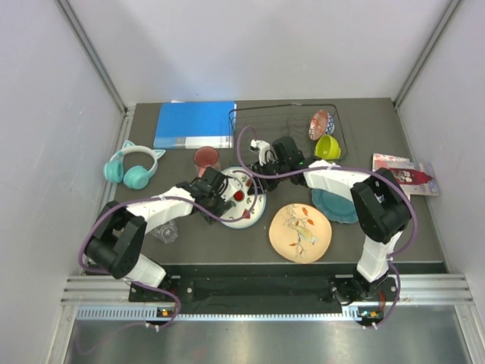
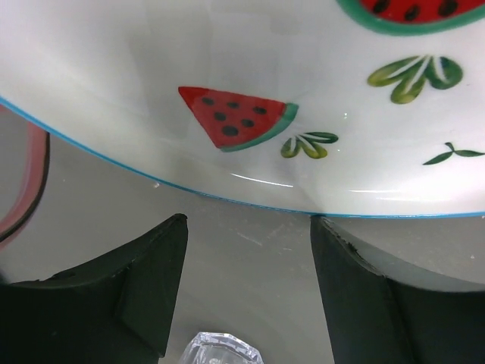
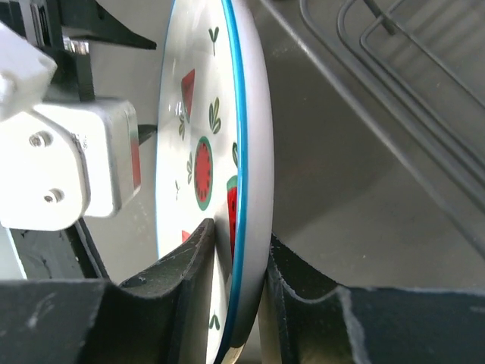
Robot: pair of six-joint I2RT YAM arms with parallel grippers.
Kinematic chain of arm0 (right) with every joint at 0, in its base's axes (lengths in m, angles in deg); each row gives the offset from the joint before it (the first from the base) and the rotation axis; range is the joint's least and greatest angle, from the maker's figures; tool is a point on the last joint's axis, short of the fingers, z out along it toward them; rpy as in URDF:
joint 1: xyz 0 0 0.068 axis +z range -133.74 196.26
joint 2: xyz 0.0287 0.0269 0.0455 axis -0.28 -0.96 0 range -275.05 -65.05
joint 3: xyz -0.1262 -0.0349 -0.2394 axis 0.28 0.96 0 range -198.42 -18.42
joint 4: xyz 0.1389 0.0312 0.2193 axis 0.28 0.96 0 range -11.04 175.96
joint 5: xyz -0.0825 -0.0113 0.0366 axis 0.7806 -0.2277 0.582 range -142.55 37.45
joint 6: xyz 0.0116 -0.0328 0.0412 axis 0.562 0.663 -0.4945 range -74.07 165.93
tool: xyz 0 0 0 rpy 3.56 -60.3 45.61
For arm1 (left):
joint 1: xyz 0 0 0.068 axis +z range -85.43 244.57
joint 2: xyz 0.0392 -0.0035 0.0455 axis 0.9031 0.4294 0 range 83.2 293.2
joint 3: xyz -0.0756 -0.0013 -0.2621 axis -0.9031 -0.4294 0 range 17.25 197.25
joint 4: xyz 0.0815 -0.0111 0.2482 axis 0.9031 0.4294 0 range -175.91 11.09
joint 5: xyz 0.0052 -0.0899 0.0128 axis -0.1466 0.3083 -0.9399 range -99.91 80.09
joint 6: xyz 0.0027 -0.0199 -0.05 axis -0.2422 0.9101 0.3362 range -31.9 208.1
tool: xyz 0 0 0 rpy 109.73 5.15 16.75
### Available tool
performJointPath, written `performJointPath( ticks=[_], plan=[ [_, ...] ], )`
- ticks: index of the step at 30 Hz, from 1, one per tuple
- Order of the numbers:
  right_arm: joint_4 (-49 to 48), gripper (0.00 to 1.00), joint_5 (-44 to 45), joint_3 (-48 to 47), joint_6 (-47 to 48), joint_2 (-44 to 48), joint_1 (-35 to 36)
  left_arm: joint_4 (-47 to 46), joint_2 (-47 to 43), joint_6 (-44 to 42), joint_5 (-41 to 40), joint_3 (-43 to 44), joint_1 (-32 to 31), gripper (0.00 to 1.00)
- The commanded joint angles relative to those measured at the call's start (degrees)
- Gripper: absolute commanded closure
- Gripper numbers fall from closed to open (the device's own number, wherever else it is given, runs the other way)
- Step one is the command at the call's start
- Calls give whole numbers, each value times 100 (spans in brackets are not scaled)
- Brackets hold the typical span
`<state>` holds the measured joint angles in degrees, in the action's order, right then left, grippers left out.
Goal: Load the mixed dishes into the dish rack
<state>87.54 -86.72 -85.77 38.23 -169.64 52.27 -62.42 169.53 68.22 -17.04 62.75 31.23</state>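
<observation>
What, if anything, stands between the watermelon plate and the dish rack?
Nothing visible does. The white plate, clamped in the right gripper, is just short of the dish rack; the lime bowl and red patterned bowl sit at the rack's right end.

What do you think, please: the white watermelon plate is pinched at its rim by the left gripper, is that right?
Not quite: the right gripper pinches the white watermelon plate at its rim; the right wrist view shows it.

L + mid of rack [image 1: 284, 129] bare; red bowl [image 1: 321, 123] & lime bowl [image 1: 327, 146] fill R end. By white plate [image 1: 244, 205]: red tumbler [image 1: 206, 158], just beside. blue book [image 1: 194, 124] flanks rack's L side; R arm [image 1: 333, 179] along near side.
</observation>
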Motion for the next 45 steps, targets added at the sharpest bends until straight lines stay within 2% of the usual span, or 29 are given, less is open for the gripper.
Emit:
performJointPath(
  ticks=[1,9,12,13,14,16,25,30,34,45],
  plan=[
    [979,100,-951,591,164,-228,618,-1382,289,230,494,-94,38,28],
    [715,100,-925,768,6,-52,600,-1285,192,379,555,-41,241,28],
    [628,100,-565,837,-3,105,626,-1259,183,450,494,-23,249,25],
    [575,100,-347,890,-12,202,627,-1224,148,450,477,38,293,21],
    [523,100,-257,977,-20,412,635,-1110,130,476,381,73,337,10],
    [303,100,-91,1083,-38,624,635,-873,-9,485,441,257,573,1],
    [-251,100,165,1295,-108,1292,644,796,-958,-200,1056,566,1945,1],
    [-427,100,420,1198,-65,1450,644,1211,-1267,-411,1232,688,2463,1],
    [-313,100,937,848,163,1758,644,1202,-1206,-377,1276,750,2666,1],
    [460,100,2554,-1077,1701,2822,635,1255,-925,-121,1618,900,3263,1]
  ],
)
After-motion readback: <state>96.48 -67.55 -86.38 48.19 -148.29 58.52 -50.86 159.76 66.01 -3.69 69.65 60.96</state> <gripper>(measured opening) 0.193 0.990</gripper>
